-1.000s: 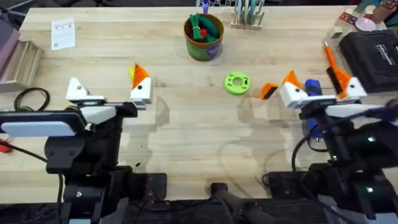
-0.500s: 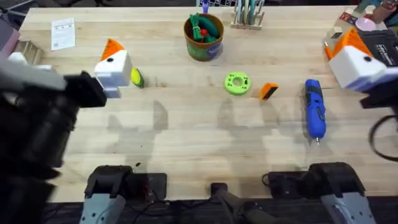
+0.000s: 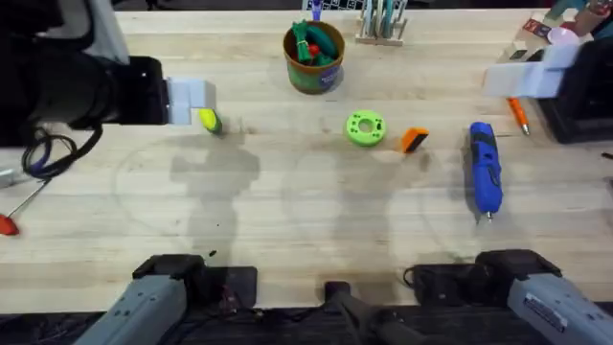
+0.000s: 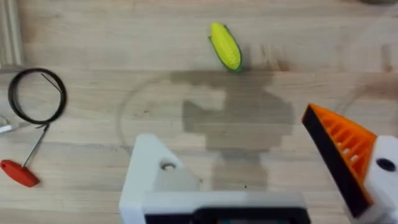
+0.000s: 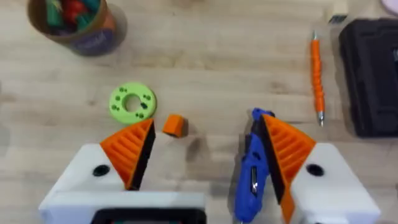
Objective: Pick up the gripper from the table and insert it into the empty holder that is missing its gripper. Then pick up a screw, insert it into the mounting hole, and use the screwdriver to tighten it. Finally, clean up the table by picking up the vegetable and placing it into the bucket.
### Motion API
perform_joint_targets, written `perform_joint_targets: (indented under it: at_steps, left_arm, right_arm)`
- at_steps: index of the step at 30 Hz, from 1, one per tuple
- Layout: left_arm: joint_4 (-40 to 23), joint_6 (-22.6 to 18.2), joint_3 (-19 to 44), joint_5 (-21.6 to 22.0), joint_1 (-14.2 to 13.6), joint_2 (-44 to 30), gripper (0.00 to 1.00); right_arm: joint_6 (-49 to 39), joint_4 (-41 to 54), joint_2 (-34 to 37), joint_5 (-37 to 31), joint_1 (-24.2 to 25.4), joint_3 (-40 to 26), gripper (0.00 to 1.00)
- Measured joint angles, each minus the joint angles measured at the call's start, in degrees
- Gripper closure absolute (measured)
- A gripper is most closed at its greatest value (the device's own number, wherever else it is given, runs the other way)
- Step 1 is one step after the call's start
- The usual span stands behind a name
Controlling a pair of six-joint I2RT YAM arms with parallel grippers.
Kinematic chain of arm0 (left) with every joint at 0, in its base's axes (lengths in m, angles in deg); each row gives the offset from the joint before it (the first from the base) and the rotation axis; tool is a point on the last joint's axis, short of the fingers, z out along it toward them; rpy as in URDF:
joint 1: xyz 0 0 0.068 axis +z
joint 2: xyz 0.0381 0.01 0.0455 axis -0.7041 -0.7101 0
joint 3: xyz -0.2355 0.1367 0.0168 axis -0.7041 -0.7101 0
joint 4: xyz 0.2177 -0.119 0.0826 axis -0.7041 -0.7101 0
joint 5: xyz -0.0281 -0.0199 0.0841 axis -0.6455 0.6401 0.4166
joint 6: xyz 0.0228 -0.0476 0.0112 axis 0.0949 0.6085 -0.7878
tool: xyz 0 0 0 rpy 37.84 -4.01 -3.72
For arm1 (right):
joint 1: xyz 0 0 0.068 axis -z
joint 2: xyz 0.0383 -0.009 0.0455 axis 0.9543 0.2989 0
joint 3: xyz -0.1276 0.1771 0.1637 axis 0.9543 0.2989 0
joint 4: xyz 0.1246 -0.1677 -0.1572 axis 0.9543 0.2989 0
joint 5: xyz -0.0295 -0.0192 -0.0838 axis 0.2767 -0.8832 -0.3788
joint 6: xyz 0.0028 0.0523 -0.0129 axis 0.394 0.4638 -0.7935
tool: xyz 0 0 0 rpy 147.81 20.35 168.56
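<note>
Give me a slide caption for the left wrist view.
Left claw, one finger bracket lacking its orange tip, above the table near the yellow vegetable and a red-handled tool.

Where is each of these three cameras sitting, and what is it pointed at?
Overhead: above the table, looking down; both arm bases at the bottom edge.
Left wrist: looks down at the vegetable; own left gripper, one finger lacking its orange tip.
Right wrist: looks down at the screwdriver; own right gripper.
Shared: the overhead also shows both.

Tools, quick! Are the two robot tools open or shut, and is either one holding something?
Left tool: open, holding nothing; one finger lacks its orange tip.
Right tool: open, holding nothing; the screwdriver lies on the table below it.
</note>
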Motion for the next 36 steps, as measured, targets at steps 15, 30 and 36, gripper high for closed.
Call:
perform_joint_targets:
  at_steps: [15,30,36]
  left_arm:
    - [-2.27,5.69,4.43,-0.03,0.0,-14.11,0.015]
    - [-0.42,24.22,18.8,-2.98,0.81,-49.21,0.013]
    - [1.24,26.58,18.8,-5.68,4.41,-54.85,0.012]
  right_arm:
    - [-0.01,4.33,11.38,0.0,0.0,-1.39,0.01]
    - [-0.01,4.33,11.57,0.0,0.0,-1.42,0.01]
    - [-0.01,4.33,11.55,0.0,0.0,-1.42,0.01]
